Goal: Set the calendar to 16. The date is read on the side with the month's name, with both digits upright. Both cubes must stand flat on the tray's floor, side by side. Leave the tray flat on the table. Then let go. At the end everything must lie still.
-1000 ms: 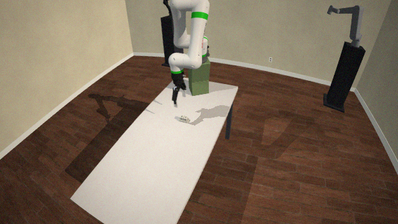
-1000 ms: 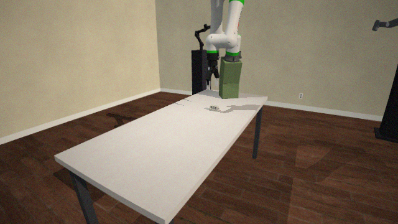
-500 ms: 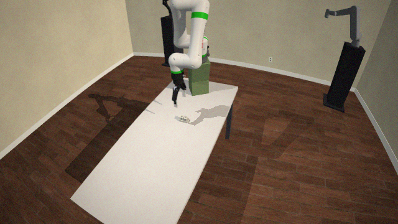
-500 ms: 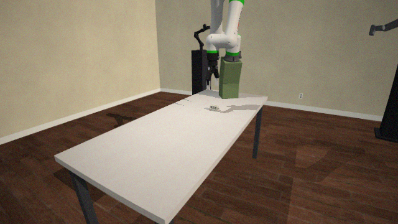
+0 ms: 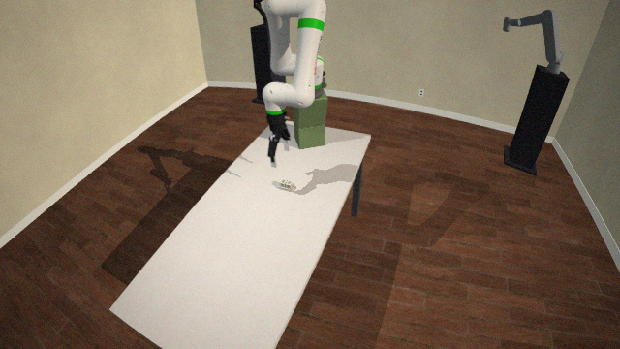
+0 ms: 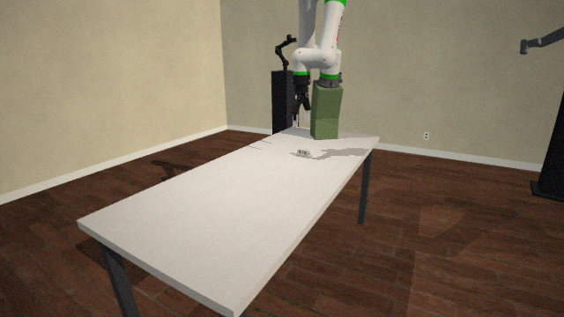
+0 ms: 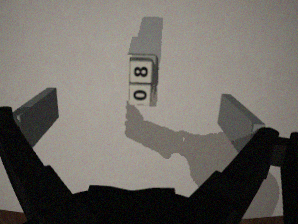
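The small calendar sits on the white table near the far end. In the wrist view its two cubes stand side by side in the tray; the top faces read 0 and 8. The side with the month's name is too small to read. My gripper is wide open and empty. It hangs well above the table, up and to the left of the calendar in the top view.
The arm's green pedestal stands at the table's far end, close behind the calendar. Black pedestals with other robot arms are on the floor off the table.
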